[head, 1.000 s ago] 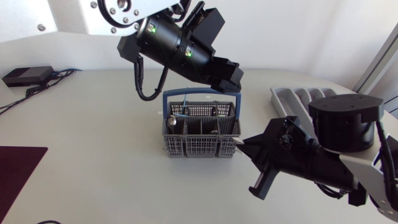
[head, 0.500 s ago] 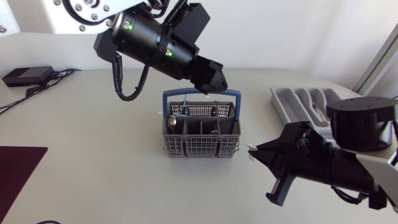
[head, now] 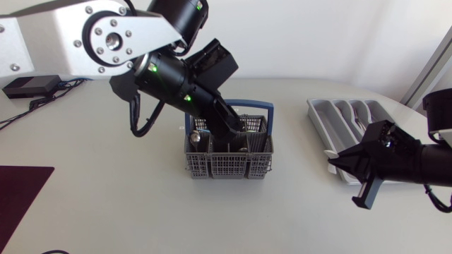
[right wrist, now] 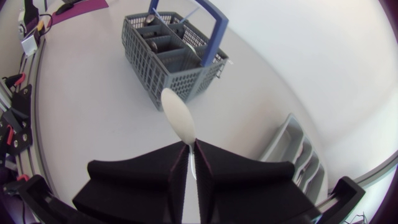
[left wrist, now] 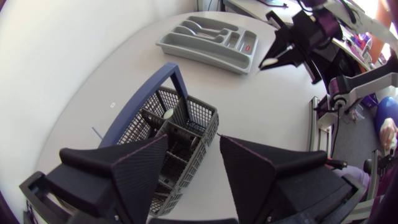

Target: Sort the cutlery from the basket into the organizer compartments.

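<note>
Left gripper (left wrist: 194,149): fingers apart, empty, above the basket (head: 227,168).
Right gripper (right wrist: 191,146): clamped on a white spoon (right wrist: 177,115), beside the organizer (head: 319,114).
Basket: on the table (head: 106,183), apart from the organizer.

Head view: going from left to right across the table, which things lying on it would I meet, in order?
Dark red mat → grey cutlery basket → grey organizer. The black box lies over the same stretch as the mat, so I leave it out.
</note>
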You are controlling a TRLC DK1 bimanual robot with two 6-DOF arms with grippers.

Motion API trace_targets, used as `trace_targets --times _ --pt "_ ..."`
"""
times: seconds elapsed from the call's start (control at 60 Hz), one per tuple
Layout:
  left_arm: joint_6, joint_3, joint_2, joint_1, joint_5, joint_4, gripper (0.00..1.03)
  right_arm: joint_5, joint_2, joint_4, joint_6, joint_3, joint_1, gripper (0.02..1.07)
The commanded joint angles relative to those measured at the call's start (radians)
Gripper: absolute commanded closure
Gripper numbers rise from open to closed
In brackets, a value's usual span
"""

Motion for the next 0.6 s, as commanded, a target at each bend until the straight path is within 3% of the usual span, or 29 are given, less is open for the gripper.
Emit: trace_targets --times 0.0,0.267,0.583 --pt "0.045 -0.038 -0.029 -0.01 -0.01 0.012 0.45 -0.017 0.073 -0.041 -0.151 0.063 -0.09 0.95" --pt "0.073 -0.083 -0.038 -0.024 -0.014 0.023 0.45 0.001 0.294 -0.088 -0.459 0.213 -0.382 0.95" --pt "0.108 -0.117 -0.038 -0.079 -0.068 0.05 0.45 0.076 0.475 0.011 -0.602 0.264 -0.53 0.95"
